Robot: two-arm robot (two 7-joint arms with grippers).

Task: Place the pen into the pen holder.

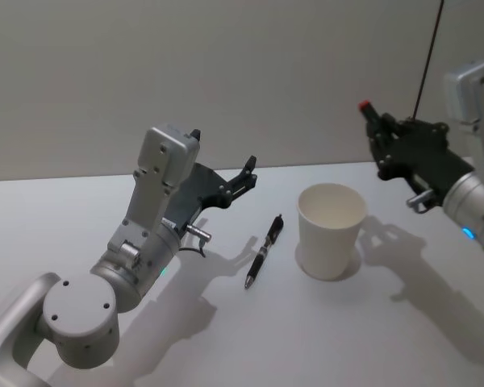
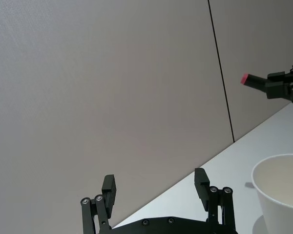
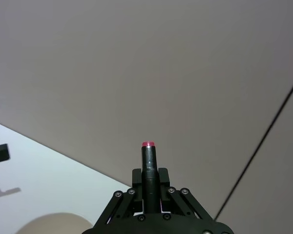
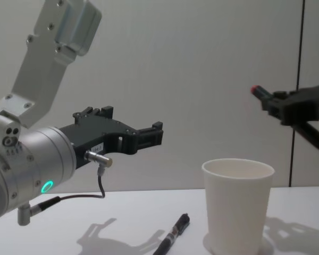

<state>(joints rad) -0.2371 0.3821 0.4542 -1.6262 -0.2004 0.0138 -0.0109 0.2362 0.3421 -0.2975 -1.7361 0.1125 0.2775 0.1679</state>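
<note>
On the white table (image 1: 323, 347) stood the white paper cup (image 1: 327, 246), upright, mouth open upward. Just left of the cup a black pen (image 1: 264, 251) lay flat on the tabletop, apart from the cup's wall. Farther left of the cup, above the table, hung the left gripper (image 1: 223, 150) — fingers spread wide, grasping nothing. Above and right of the cup, the right gripper (image 1: 381, 133) was clamped on a red-tipped pen (image 1: 367, 110) — red end jutting past the fingers.

A white table (image 1: 226, 347) carries two things. A black pen (image 1: 264, 251) lies flat near the upright pen holder (image 1: 331, 230), apart from it.
</note>
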